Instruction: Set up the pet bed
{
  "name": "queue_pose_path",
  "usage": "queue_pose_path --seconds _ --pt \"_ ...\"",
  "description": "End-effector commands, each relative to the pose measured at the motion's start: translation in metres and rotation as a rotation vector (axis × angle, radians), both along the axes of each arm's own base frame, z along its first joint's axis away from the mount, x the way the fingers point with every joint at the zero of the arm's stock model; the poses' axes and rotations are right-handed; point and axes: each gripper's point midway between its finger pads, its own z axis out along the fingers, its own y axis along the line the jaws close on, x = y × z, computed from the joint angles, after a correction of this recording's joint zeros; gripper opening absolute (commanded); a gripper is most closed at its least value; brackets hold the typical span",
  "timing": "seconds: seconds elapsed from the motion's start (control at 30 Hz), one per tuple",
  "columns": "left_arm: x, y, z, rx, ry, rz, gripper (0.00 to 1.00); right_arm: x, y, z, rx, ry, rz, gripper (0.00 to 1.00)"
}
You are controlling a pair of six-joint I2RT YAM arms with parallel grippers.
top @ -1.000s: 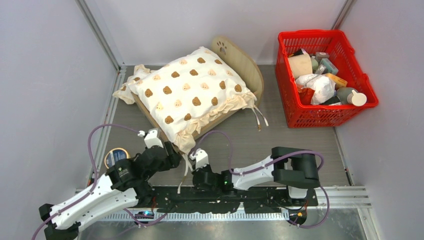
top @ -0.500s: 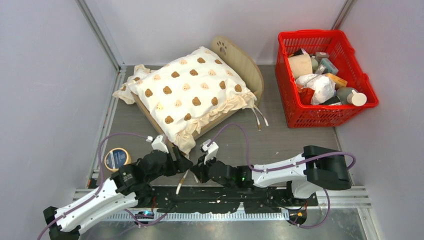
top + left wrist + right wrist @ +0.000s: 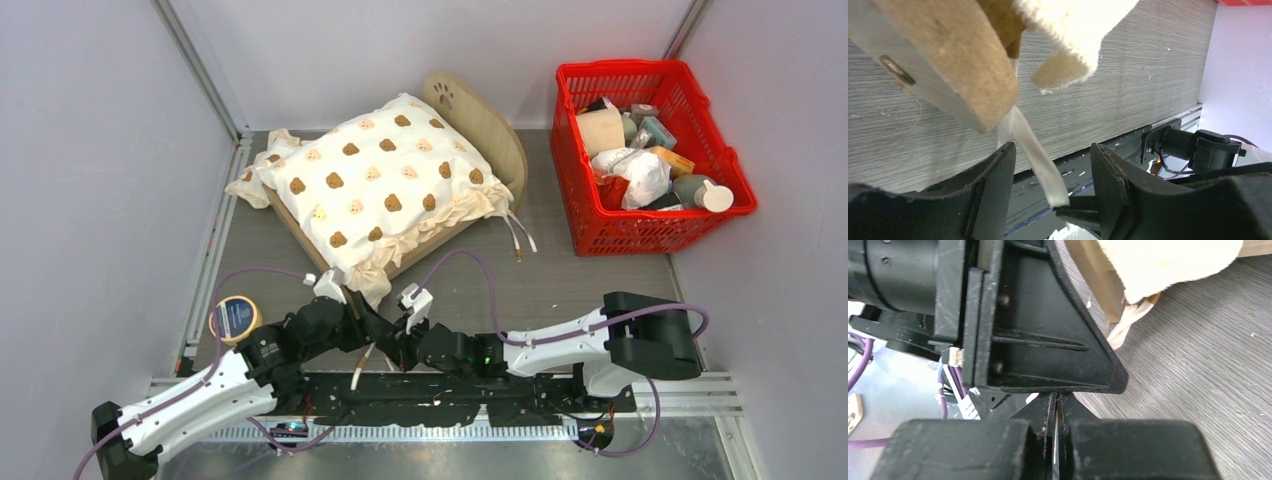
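The pet bed (image 3: 487,128), a light-wood frame with a paw-print headboard, stands at the back with the cream bear-print cushion (image 3: 380,180) on top. A cream tie ribbon (image 3: 362,365) hangs from the cushion's near corner. My left gripper (image 3: 368,325) is open, and in the left wrist view its jaws (image 3: 1053,148) straddle the ribbon (image 3: 1030,145) below the bed's wooden leg (image 3: 948,55). My right gripper (image 3: 392,338) is shut on the ribbon's end, with a thin strip between its jaws (image 3: 1057,397). The striped base is hidden.
A red basket (image 3: 580,205) full of items stands at the back right. A tape roll (image 3: 233,317) lies at the near left. More cream ribbons (image 3: 515,235) trail right of the bed. Ruffled cream fabric (image 3: 262,165) sticks out at the bed's left.
The right arm stretched left to the cushion's near corner. The left gripper moved right until its jaws came round the ribbon, and the two grippers now meet there.
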Motion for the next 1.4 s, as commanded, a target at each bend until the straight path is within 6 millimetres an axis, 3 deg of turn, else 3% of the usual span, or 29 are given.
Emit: queue_pose_path --seconds 0.0,0.07,0.2,0.23,0.3,0.4,0.5,0.6,0.67,0.7,0.73,0.77,0.83,1.07,1.27,1.33,1.37 --pt "-0.004 -0.012 0.008 -0.052 0.021 -0.026 0.57 -0.004 0.017 0.039 0.150 -0.043 0.041 0.05" --pt "-0.005 -0.011 0.007 -0.050 0.031 -0.027 0.53 -0.006 0.018 0.042 0.157 -0.044 0.049 0.05" --pt "-0.005 -0.003 0.009 -0.021 0.034 0.002 0.07 -0.002 0.013 0.035 0.123 -0.044 0.024 0.05" --pt "-0.003 -0.001 0.012 -0.023 0.024 0.009 0.00 -0.002 0.011 0.032 0.112 -0.044 0.020 0.05" --pt "0.001 0.004 0.018 -0.021 -0.006 0.034 0.00 -0.001 0.007 0.027 0.106 -0.032 0.004 0.16" --pt "0.006 0.020 0.018 0.042 -0.029 0.081 0.00 0.003 -0.013 0.017 0.141 0.010 -0.058 0.43" --pt "0.004 0.019 0.012 0.053 -0.019 0.069 0.00 0.012 -0.028 0.007 0.160 0.010 -0.127 0.50" --pt "0.003 0.010 0.010 0.033 -0.003 0.042 0.00 0.017 -0.024 -0.002 0.155 -0.030 -0.134 0.53" --pt "0.002 0.006 0.012 0.030 -0.002 0.024 0.00 0.014 -0.016 -0.002 0.197 -0.062 -0.093 0.56" --pt "0.001 0.006 0.013 0.036 0.000 0.020 0.00 0.010 -0.008 0.009 0.248 -0.079 -0.056 0.57" --pt "0.001 0.007 0.013 0.047 0.002 0.017 0.00 0.008 -0.004 -0.001 0.233 -0.083 -0.038 0.59" --pt "0.000 0.008 0.013 0.056 0.002 0.015 0.00 0.004 0.004 0.008 0.280 -0.092 -0.005 0.60" --pt "0.000 0.009 0.014 0.059 0.001 0.013 0.00 -0.002 0.014 -0.004 0.294 -0.091 0.035 0.63" --pt "0.000 0.006 0.013 0.038 0.002 0.011 0.00 -0.012 0.044 -0.003 0.398 -0.108 0.114 0.67" --pt "-0.001 0.007 0.012 0.056 0.007 0.007 0.00 -0.011 0.064 -0.019 0.392 -0.092 0.117 0.63" --pt "-0.001 0.009 0.012 0.067 0.008 0.007 0.00 -0.006 0.059 -0.030 0.379 -0.054 0.095 0.49" --pt "-0.001 0.010 0.012 0.071 0.006 0.008 0.00 0.000 0.055 -0.033 0.372 -0.048 0.075 0.30"
